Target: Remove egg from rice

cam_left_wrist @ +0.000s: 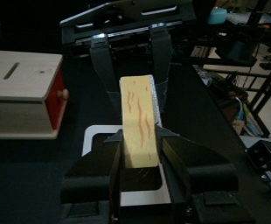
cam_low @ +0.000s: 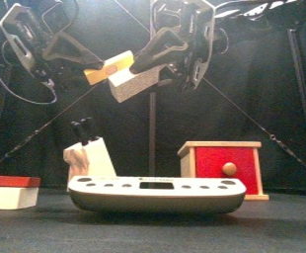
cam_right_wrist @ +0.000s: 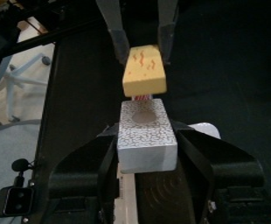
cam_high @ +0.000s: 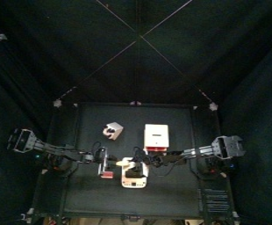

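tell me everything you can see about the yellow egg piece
The egg is a flat, oblong yellow slab with wavy orange-brown streaks on its face, looking like toy plastic or foam. The left gripper clamps one end, holding it in the air, tilted, above the white tray. Its free end meets the speckled white rice block, which the right gripper holds. In the front view the two pieces look close together.

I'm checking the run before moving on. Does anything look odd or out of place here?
Nothing looks spilled or damaged. The left gripper holds the yellow egg slab and the right gripper the white speckled rice block, both above the table.
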You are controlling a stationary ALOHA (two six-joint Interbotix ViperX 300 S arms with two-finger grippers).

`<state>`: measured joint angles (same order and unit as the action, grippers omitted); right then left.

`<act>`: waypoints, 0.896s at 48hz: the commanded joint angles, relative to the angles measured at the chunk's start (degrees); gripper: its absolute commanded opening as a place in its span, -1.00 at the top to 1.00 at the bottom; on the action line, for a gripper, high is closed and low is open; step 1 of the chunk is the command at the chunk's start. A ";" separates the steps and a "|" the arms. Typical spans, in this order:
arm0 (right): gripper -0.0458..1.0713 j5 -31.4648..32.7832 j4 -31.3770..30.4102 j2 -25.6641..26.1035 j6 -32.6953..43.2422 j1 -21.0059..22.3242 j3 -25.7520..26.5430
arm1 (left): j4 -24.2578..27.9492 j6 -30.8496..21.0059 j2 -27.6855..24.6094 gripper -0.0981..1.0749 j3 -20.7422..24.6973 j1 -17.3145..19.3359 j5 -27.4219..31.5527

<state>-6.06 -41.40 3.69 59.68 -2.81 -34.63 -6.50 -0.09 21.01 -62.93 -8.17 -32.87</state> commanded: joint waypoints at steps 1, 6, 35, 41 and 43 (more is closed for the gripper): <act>0.34 -0.97 0.53 2.72 -0.18 -0.09 0.09 | 0.09 0.18 0.44 0.29 0.70 0.09 -0.62; 0.34 -1.93 0.62 3.16 -0.09 -0.09 -0.53 | 0.09 0.18 0.44 0.29 0.70 0.09 -0.62; 0.34 -2.64 0.62 3.34 -0.18 0.00 -1.05 | 0.09 0.18 0.44 0.29 0.62 0.09 -0.53; 0.34 -2.64 0.62 3.34 -0.09 0.00 -1.05 | 0.09 0.18 0.44 0.29 0.62 0.09 -0.62; 0.34 -2.64 0.62 3.34 -0.18 -0.09 -1.05 | 0.09 0.18 0.44 0.29 0.62 0.09 -0.62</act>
<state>-8.17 -40.87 4.83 59.68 -2.81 -36.21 -6.42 -0.09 21.18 -63.02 -8.17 -32.87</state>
